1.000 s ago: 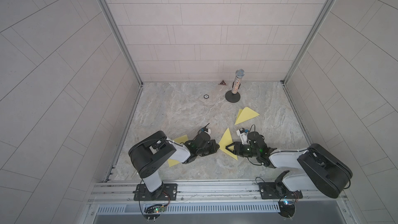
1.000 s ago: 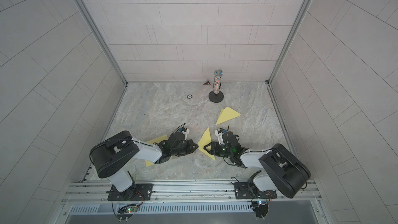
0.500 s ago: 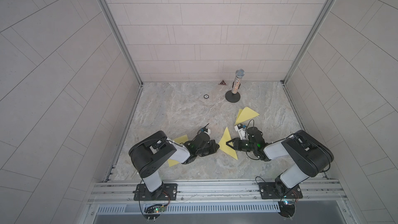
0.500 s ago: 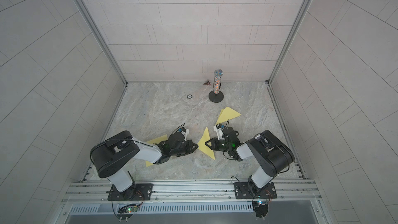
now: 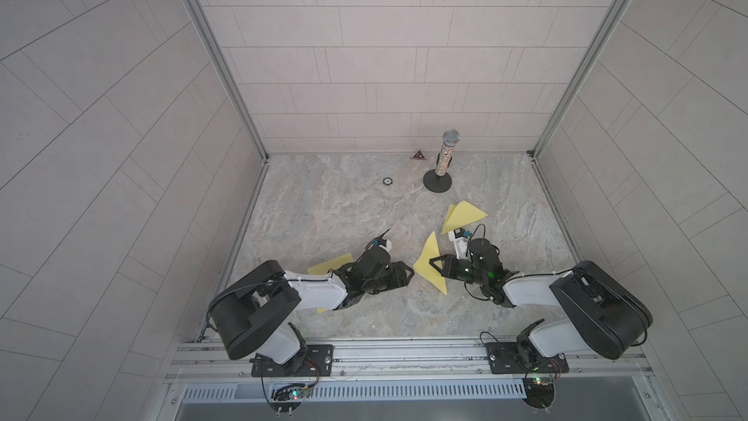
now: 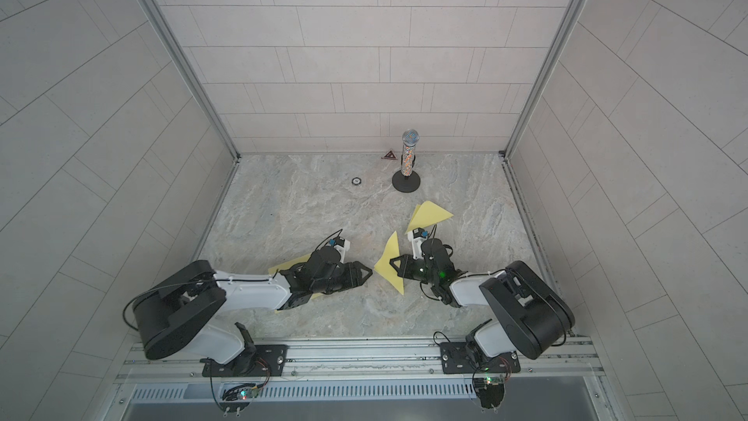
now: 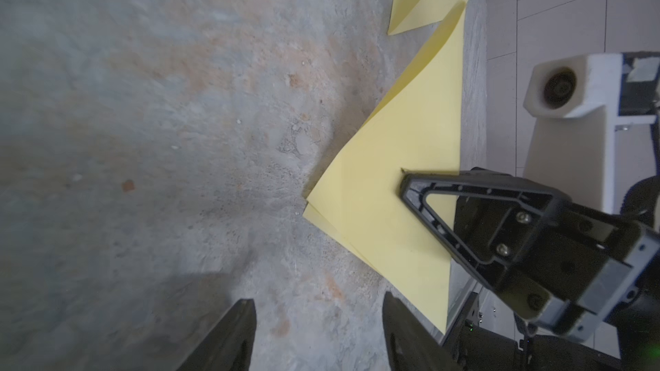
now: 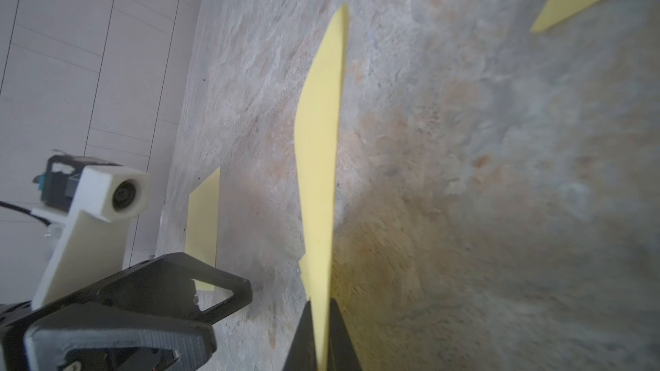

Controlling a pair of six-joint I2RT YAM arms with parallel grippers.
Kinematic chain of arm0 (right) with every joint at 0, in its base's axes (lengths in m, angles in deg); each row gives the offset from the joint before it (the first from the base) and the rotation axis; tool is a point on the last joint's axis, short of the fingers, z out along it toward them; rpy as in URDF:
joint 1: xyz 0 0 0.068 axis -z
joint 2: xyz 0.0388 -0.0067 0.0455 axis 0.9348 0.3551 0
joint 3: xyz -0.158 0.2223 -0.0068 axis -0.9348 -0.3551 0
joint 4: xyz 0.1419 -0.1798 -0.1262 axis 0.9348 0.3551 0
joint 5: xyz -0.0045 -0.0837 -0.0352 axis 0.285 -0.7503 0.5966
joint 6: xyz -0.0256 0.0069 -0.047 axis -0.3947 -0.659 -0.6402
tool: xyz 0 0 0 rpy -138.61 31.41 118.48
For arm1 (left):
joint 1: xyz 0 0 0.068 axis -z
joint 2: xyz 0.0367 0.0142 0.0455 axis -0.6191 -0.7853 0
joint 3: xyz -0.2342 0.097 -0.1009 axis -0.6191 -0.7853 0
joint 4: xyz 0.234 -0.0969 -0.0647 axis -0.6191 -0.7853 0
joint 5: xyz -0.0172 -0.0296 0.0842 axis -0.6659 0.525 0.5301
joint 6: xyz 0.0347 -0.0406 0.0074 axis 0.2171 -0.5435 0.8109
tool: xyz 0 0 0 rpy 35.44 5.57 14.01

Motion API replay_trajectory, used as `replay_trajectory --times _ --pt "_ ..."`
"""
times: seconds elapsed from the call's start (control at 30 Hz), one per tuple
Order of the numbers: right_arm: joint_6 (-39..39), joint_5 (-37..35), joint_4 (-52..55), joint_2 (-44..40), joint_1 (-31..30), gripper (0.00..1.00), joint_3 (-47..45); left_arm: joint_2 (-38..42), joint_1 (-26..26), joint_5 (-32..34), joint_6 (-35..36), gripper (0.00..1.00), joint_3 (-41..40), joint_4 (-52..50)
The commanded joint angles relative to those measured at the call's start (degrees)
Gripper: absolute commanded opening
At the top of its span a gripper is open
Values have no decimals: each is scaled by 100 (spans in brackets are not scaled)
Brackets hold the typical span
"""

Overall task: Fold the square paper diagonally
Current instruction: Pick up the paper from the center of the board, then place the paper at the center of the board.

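Yellow is most of what's going on here. The right gripper (image 8: 319, 303) is clamped tight on the folded paper (image 5: 427, 279), jaws pressed flat against both faces. In the right wrist view the sheet runs edge-on straight out ahead of the fingertips. It's a triangle, and the grip is on its long edge, roughly halfway along.

Directly across from it sits the left gripper (image 7: 318, 312), jaws spread apart and holding nothing. Its tips are just short of the folded paper's nearest corner, so the paper is between the two grippers. In the left wrist view the two layers at that corner sit slightly offset, not quite matched up.

Just past the right gripper, on its far side, a second yellow triangle (image 5: 461, 216) lies on the marble tabletop (image 5: 344, 212) — apart from the held one. Further out that way, a microphone (image 5: 445, 155) stands upright on a round black base near the back wall.

Behind the left gripper, a flat yellow sheet (image 5: 330, 265) lies partly under that arm.
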Motion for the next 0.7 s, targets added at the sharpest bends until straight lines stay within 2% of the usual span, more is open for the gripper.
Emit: replay_trajectory --times 0.0,0.13,0.27,0.33,0.43,0.53,0.67 --pt "973 -1553 219 -269 -318 5 14 952 -14 647 340 65 31 -1285" --pt "2197 -3731 131 -413 -1131 7 149 2284 -10 1635 476 66 -3 -2712" --pt "2594 -5086 682 -88 -1727 7 982 3551 -22 2400 424 66 -205 -3536" --pt "2898 -5516 688 293 -1791 7 1310 4184 -21 2684 380 67 -303 -3915" --pt "3557 -6050 484 939 -1810 10 1569 4734 -23 2849 370 68 -321 -4409" --pt "3531 -6423 -58 1581 -1809 12 1917 4946 -23 2908 340 68 -282 -4770" --pt "3830 -6619 66 2229 -1781 13 2555 5096 -18 2901 247 68 -306 -5005"
